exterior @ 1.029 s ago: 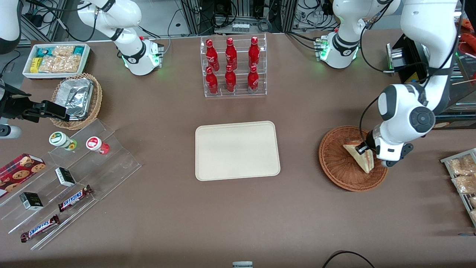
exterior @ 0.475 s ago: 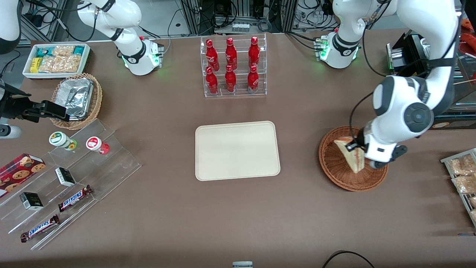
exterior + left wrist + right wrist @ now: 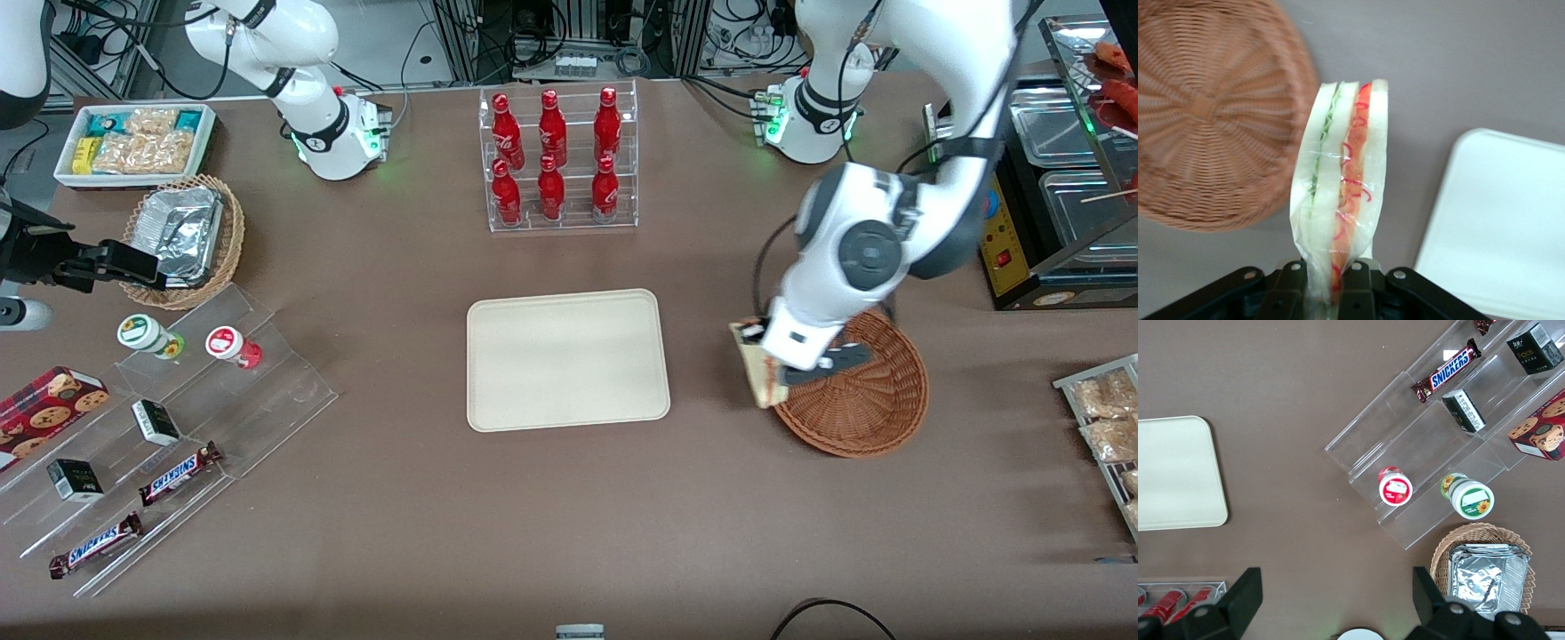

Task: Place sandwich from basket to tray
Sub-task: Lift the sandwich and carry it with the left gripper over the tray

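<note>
The left arm's gripper (image 3: pixel 766 356) hangs in the air over the rim of the basket (image 3: pixel 867 409), at the edge of the basket that faces the tray (image 3: pixel 567 359), and it is clamped on the sandwich (image 3: pixel 756 369). The wrist view shows the two fingers (image 3: pixel 1290 293) pinching one end of the wrapped wedge, which stands out from the gripper with its cut edge facing the camera: pale bread layers with a green strip on one side and red-orange filling on the other, all under clear film. In that same view the sandwich (image 3: pixel 1341 193) is lifted clear of the table, with the woven basket (image 3: pixel 1211 113) below on one side and a corner of the cream tray (image 3: pixel 1501 220) below on the other. From the front, the sandwich hangs between basket and tray, nearer to the basket, and touches neither. The reddish-brown basket holds nothing that can be seen, and the tray's flat surface is bare. The tray lies at the middle of the table, nearer to the front camera than the clear rack of red bottles (image 3: pixel 557 160), and the basket sits toward the working arm's end.
</note>
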You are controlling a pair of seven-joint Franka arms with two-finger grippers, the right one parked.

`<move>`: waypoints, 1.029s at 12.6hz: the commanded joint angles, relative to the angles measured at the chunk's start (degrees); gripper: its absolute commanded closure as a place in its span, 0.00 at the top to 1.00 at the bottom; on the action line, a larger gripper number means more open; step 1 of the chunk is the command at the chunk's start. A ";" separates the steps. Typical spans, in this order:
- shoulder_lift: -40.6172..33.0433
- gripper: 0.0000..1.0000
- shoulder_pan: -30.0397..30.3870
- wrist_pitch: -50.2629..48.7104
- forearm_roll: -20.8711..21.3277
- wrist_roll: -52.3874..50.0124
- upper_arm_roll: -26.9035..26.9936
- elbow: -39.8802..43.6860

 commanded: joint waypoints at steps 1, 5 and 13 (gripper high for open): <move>5.68 0.00 -5.14 -1.26 0.05 -0.34 0.58 6.94; 14.20 0.00 -11.56 -1.44 -0.38 -1.82 0.58 17.04; 29.58 0.00 -20.96 -7.67 0.14 -15.17 0.76 35.15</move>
